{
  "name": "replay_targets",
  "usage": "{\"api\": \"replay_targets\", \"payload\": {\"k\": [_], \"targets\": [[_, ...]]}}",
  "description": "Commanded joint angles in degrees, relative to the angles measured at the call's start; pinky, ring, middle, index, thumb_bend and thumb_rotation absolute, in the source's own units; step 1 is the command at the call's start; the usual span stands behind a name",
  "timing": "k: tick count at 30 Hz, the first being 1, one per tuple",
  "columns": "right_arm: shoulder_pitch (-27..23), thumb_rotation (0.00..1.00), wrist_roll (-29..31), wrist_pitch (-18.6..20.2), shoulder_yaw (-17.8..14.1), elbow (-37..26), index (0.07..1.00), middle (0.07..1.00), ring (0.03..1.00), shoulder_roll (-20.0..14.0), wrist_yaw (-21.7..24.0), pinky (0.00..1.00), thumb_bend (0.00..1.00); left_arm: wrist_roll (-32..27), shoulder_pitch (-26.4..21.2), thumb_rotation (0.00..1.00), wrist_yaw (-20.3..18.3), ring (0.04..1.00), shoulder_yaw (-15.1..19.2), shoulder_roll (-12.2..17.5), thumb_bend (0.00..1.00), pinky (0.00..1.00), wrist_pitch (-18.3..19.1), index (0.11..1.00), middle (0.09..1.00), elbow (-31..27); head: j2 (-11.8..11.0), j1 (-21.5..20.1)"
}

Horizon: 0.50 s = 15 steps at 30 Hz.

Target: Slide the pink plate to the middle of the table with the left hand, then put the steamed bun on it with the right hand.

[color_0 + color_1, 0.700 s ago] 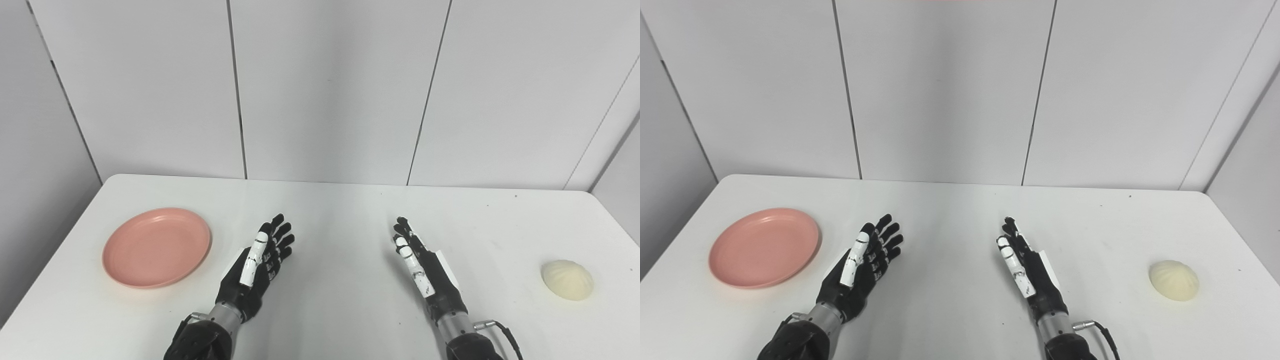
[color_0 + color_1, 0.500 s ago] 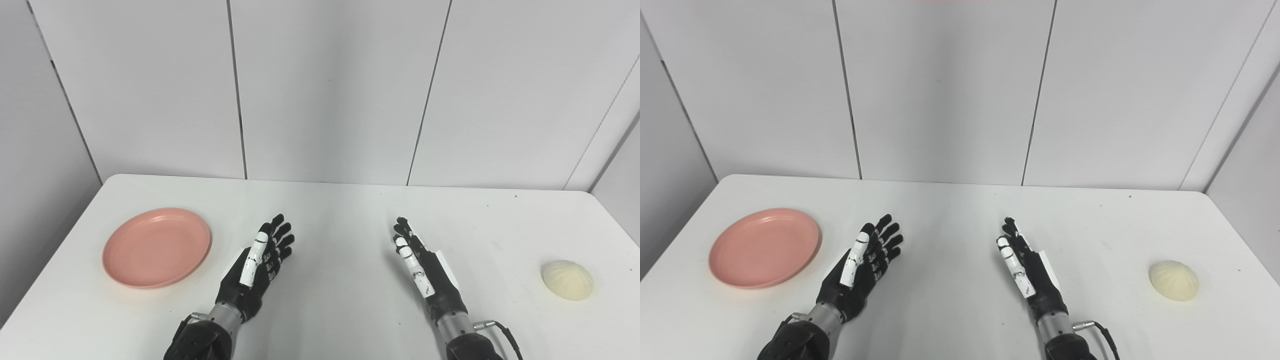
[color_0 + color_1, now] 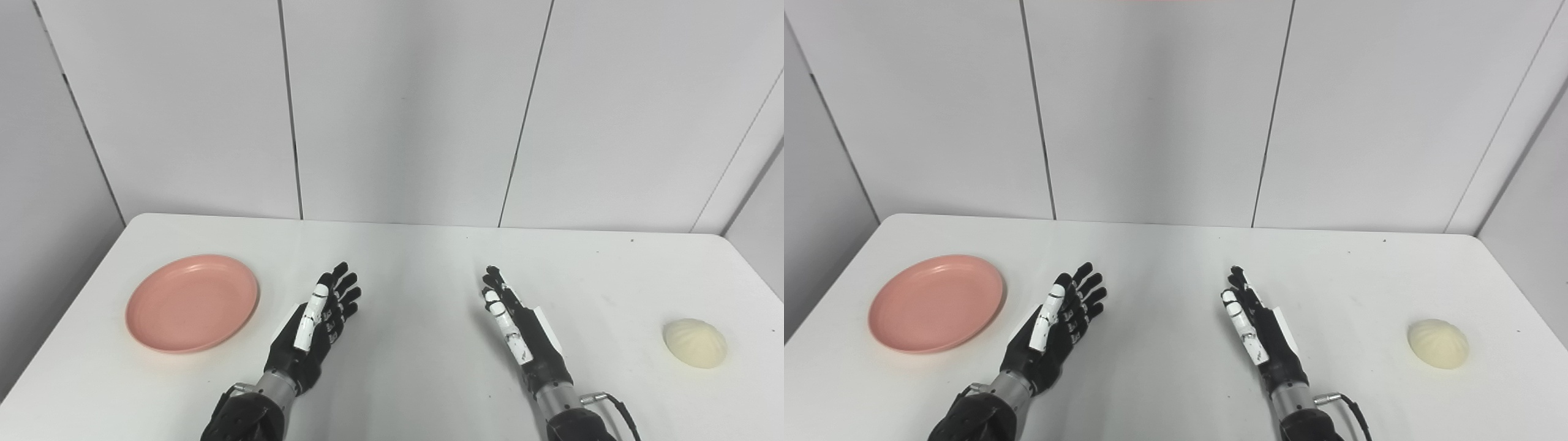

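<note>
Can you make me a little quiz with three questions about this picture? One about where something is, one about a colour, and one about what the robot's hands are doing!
1. Where is the steamed bun?
A. On the plate
B. On the table's right side, by itself
C. In the right hand

2. What colour is the plate?
A. Pink
B. Blue
C. Green

3. What are the left hand and the right hand doing?
A. Both are squeezing the bun
B. One is lifting the plate
C. Both are open and hold nothing

Answers:
1. B: the bun lies alone on the white table, far right, apart from both hands.
2. A: the plate on the left side is pink.
3. C: both hands have their fingers spread near the middle of the table, touching neither plate nor bun.
</note>
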Motion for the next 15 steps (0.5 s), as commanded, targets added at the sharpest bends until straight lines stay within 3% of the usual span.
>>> {"api": "replay_targets", "payload": {"k": [1,5,9,15], "targets": [[-0.35,1.0,0.03,0.37,0.01,-0.18,0.961,0.948,0.929,-0.28,0.55,0.91,0.18,0.75,1.98,1.0,0.56,0.98,-0.55,0.16,0.52,1.0,4.39,1.0,0.994,2.2,-0.02,0.25],[-0.41,1.0,0.02,-0.13,-0.04,0.28,0.962,0.948,0.929,-0.6,0.65,0.91,0.19,0.92,1.74,1.0,0.53,0.976,-0.63,0.03,0.53,1.0,3.65,1.0,0.993,3.16,-0.29,1.99],[-0.52,1.0,0.98,-1.17,-0.5,1.19,0.965,0.95,0.927,-1.38,1.3,0.91,0.2,1.46,0.97,1.0,1.07,0.974,-0.86,-0.84,0.53,0.99,2.71,1.0,0.991,5.15,-1.49,7.21],[-0.82,1.0,3.31,-1.66,-1.56,2.18,0.972,0.955,0.943,-2.49,3.05,0.94,0.16,2.33,-0.59,1.0,1.52,0.977,-1.35,-2.18,0.57,1.0,0.32,1.0,0.993,9.35,-3.22,11.44]]}}
